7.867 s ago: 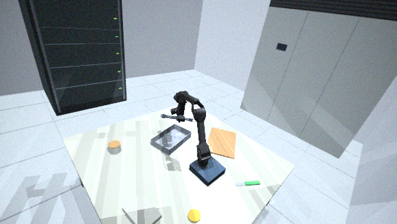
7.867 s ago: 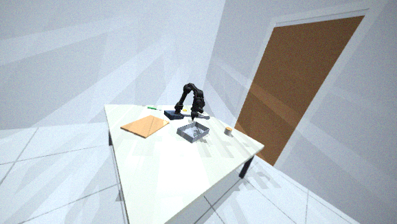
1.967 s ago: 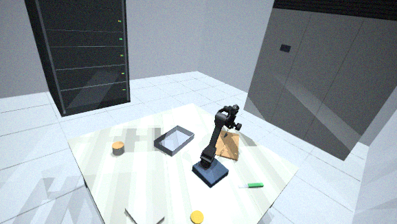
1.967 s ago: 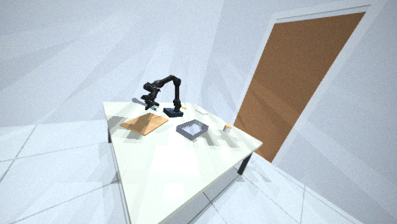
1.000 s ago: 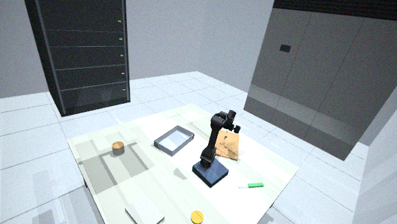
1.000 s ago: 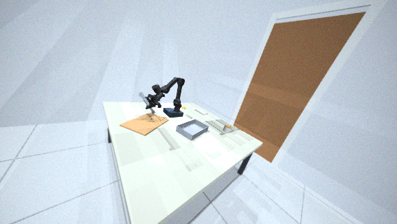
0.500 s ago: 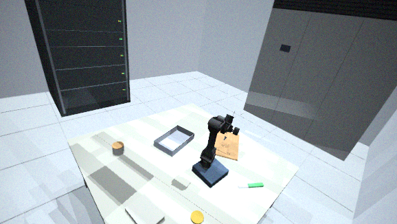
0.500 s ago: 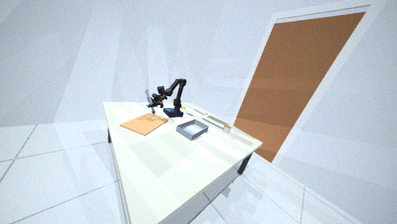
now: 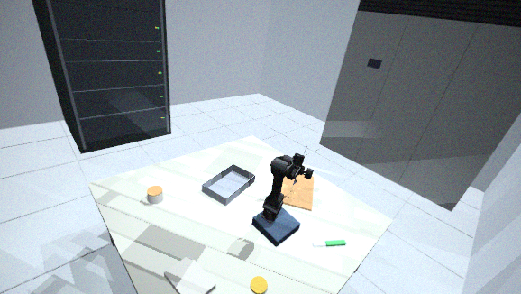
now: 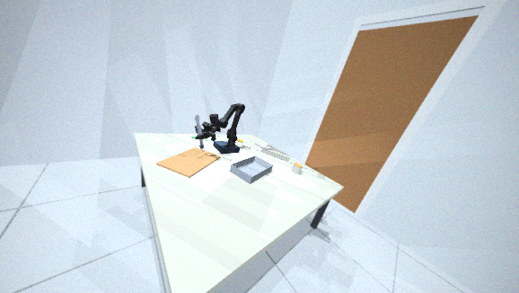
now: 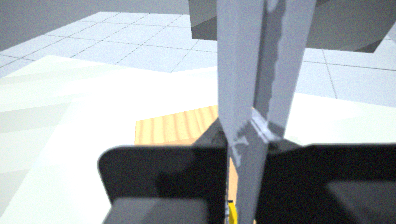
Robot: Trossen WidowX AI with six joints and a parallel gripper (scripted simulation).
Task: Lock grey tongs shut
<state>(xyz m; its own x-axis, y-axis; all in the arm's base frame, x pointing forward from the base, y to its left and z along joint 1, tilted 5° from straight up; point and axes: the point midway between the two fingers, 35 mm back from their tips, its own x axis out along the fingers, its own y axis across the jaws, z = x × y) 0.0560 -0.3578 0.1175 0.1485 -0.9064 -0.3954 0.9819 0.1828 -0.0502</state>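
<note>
The grey tongs [image 10: 197,123] [image 11: 239,65] stand nearly upright in the air, tips up and hinge end down. Their two arms are close together in the wrist view. A small yellow part [image 11: 232,214] shows low by the hinge end. My gripper [image 10: 199,134] [image 11: 228,120] is shut on the tongs, with a black finger on each side of them. The wooden board [image 9: 303,201] [image 10: 183,166] [image 11: 167,131] lies flat on the table, below and beyond the gripper. The roasting tin [image 9: 214,194] [image 10: 241,175] holds no tongs. Whether the lock is engaged cannot be told.
An orange-topped round pot [image 9: 155,195] [image 10: 297,169] stands beyond the tin from the board. A green-handled utensil [image 9: 335,243] and a yellow disc [image 9: 259,285] [image 10: 240,141] lie on the table near the arm's blue base [image 9: 276,225] [image 10: 226,147]. A pale flat object [image 9: 194,276] lies at the table's near side.
</note>
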